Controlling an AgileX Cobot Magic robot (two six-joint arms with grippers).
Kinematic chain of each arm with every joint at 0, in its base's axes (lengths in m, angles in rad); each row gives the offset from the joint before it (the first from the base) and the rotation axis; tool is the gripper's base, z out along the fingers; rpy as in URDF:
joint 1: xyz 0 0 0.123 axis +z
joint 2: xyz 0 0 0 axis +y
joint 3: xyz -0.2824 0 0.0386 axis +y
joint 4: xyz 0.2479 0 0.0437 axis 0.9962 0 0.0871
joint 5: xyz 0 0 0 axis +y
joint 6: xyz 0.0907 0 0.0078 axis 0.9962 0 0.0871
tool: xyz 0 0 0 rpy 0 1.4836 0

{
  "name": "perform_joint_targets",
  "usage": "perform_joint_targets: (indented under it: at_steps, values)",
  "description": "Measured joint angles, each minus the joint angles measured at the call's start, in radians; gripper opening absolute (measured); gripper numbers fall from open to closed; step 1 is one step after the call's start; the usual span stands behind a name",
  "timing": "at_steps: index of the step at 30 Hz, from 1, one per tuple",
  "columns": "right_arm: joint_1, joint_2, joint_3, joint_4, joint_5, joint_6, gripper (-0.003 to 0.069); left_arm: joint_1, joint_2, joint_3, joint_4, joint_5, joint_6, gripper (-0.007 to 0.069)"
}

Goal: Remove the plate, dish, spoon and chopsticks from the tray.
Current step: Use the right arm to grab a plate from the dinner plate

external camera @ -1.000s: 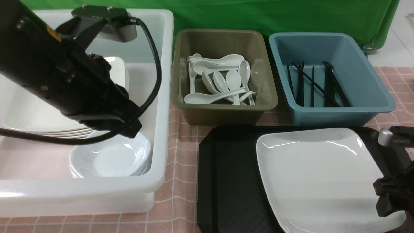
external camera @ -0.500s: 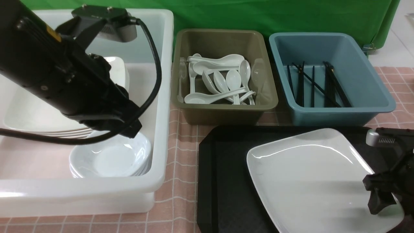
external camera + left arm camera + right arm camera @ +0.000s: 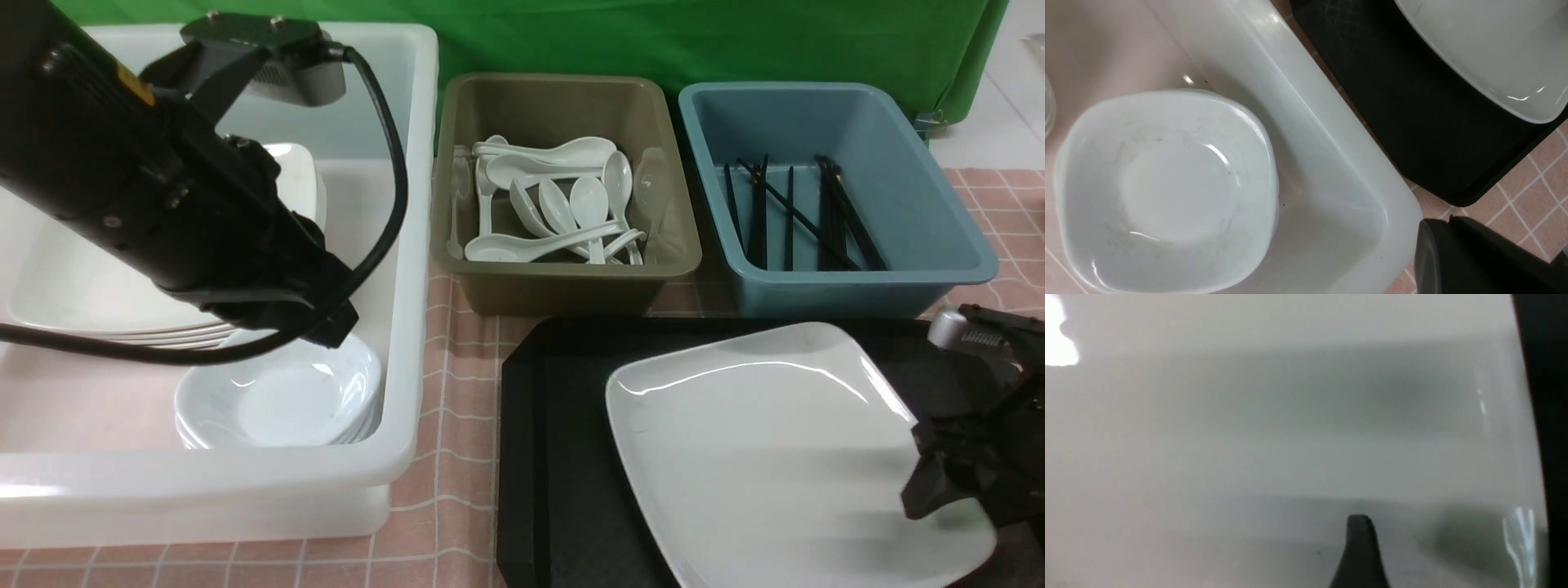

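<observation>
Right gripper clamped on the right edge of one plate, over one tray; left gripper, opening indiscernible.

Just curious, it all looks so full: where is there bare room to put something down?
Bare: the tray strip left of the plate, and the cloth between tub and tray. Crowded: the spoon bin and the tub's dish stacks.
</observation>
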Motion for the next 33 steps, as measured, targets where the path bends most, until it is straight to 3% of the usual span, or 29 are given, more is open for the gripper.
perform_joint_targets:
  at_steps: [11, 16, 22, 33]
  values:
    - [-0.007, 0.052, -0.012, 0.063, 0.055, -0.060, 0.0528, 0.000, 0.000, 0.000, 0.000, 0.000, 0.000, 0.0000]
    - [-0.009, 0.058, -0.012, 0.069, 0.041, -0.071, 0.0422, 0.000, 0.000, 0.000, 0.000, 0.000, 0.000, 0.0000]
    - [-0.009, 0.059, -0.012, 0.071, 0.029, -0.076, 0.0388, 0.000, 0.000, 0.000, 0.000, 0.000, 0.000, 0.0000]
    - [-0.010, 0.103, -0.024, 0.118, 0.047, -0.082, 0.0249, 0.000, 0.000, 0.000, -0.002, 0.000, 0.000, 0.0000]
